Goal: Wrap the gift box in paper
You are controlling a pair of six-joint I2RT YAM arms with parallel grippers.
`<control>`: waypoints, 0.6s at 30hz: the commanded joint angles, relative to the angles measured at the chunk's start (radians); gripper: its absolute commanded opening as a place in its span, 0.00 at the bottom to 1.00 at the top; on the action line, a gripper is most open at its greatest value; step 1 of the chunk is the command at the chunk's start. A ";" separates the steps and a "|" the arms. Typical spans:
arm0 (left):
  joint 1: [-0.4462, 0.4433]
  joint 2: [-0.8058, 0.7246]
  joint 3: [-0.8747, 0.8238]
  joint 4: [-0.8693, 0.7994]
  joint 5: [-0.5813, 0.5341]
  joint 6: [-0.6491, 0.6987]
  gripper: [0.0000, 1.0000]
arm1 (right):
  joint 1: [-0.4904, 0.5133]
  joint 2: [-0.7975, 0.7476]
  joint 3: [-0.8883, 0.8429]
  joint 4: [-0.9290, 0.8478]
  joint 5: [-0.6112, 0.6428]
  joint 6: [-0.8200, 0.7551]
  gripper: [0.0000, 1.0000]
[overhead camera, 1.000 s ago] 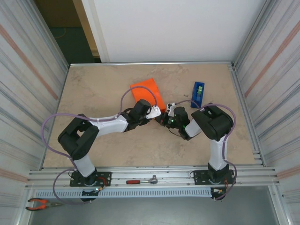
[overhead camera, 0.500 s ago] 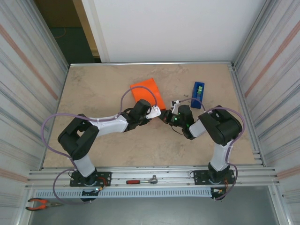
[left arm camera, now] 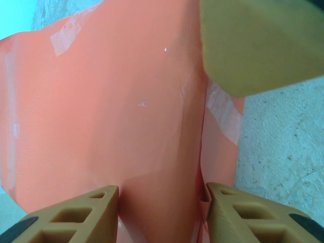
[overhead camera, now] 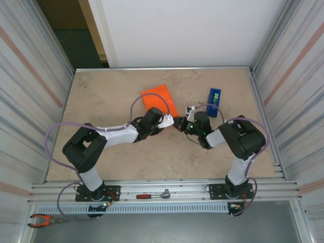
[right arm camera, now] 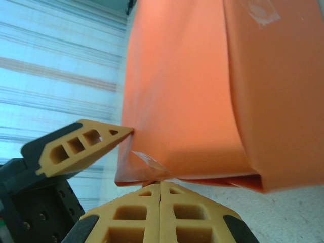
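Here the left gripper [left arm camera: 162, 191] stands half spread, one finger on each side of a folded end of the paper [overhead camera: 157, 98]. The orange sheet fills the gap between them, so the claw is pinching the paper. The paper rises straight ahead of these fingers as a boxy parcel with short strips of clear tape [left arm camera: 66, 38] on it. The gift box is covered by the sheet and cannot be made out.

The right gripper [right arm camera: 161, 190] has its fingers pressed together with nothing between them. Its tips sit right under a crumpled lower corner of the paper, and one left finger [right arm camera: 76, 147] touches the parcel's edge just to their left. In the left wrist view, a right pad [left arm camera: 258, 45] lies against the paper ahead and to the right of the left claw.

Beyond the right claw, apart from the parcel, a blue tape dispenser [overhead camera: 213, 101] stands on the table [overhead camera: 101, 101].
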 commanded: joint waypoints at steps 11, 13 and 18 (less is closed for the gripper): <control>-0.018 0.048 -0.024 -0.094 0.052 0.005 0.45 | -0.024 0.001 0.087 -0.035 -0.033 -0.006 0.00; -0.018 0.049 -0.024 -0.093 0.053 0.006 0.45 | -0.026 0.006 0.095 -0.036 -0.035 -0.004 0.00; -0.018 0.048 -0.026 -0.091 0.053 0.006 0.45 | -0.030 0.020 0.125 -0.079 -0.047 -0.015 0.00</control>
